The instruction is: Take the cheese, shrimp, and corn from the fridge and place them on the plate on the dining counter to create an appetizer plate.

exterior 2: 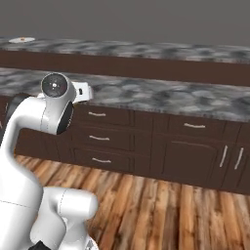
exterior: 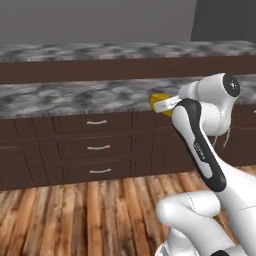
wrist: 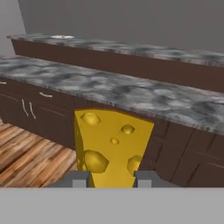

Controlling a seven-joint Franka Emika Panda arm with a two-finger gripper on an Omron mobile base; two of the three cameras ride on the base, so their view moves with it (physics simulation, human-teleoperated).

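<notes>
The cheese (wrist: 110, 146) sits nearest of all, a yellow wedge pitted with round holes, upright between the two dark fingertips (wrist: 81, 178) at the bottom of the hand view. The jaws (wrist: 112, 179) are closed on its lower part, one tip on each flat side. In the left base view the same cheese (exterior: 161, 101) shows as a yellow patch just past the white wrist, held in the air in front of the lower desk — level with its stone edge, not resting on it.

Below and ahead, the plank floor (exterior: 100, 210) runs in warm brown boards up to the dark brown cabinet front (exterior: 97, 147), with three stacked drawers, each carrying a pale curved handle. In the right base view more drawers and a pair of doors with upright handles (exterior 2: 231, 158) continue along the same front.

Above that lies the lower marbled desk (exterior 2: 166, 97), grey and white. Behind it, a step higher on a dark brown wall, runs the dining counter (exterior 2: 146, 50). At its far left end sits the plate (exterior 2: 22, 39) — a small white round disc, well apart from the cheese. In the hand view the plate (wrist: 61, 37) lies at the upper left.
</notes>
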